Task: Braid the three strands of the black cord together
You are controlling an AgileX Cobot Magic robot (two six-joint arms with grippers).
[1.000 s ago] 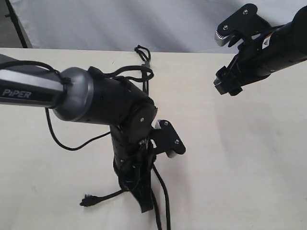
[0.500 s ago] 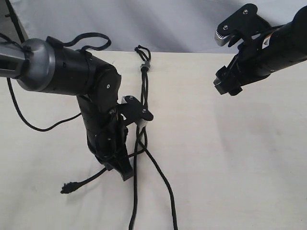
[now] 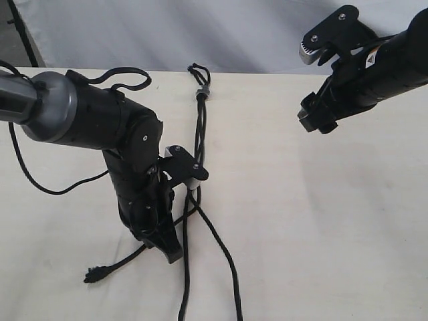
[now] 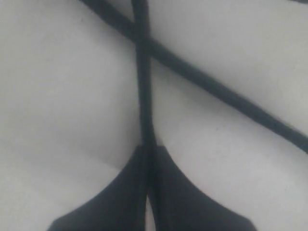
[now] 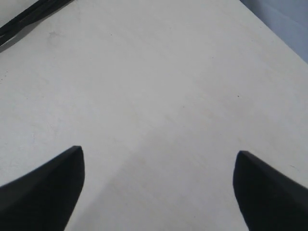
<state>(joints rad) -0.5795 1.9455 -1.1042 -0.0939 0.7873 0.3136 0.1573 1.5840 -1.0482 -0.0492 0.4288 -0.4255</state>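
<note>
Leftward and a little toward the far edge: that is the shift of the left gripper (image 3: 172,252) over the last second, and the frayed knotted tip (image 3: 93,273) of the strand it carries has trailed out left with it.

- **Left gripper:** in the wrist view its black fingers (image 4: 120,202) are pressed together on that single strand (image 4: 143,86). The strand crosses a second strand (image 4: 216,91); blur hides which lies on top.
- **Right gripper (image 3: 313,122):** raised at the right, jaws spread with nothing between them, well apart from the work.
- **Thin black woven cord (image 3: 200,127):** lies on the pale tabletop (image 3: 321,221). Its small grey band (image 3: 202,91) sits near the far edge, and the three matte black strands run toward the near edge.

Handling, as judged: light and limp, it will follow any drag and hold no shape, so crossings will likely slacken without tension. The woven surface should grip well. Take one strand at a time, below the last crossing and short of the frayed tip — the band end wants anchoring.
</note>
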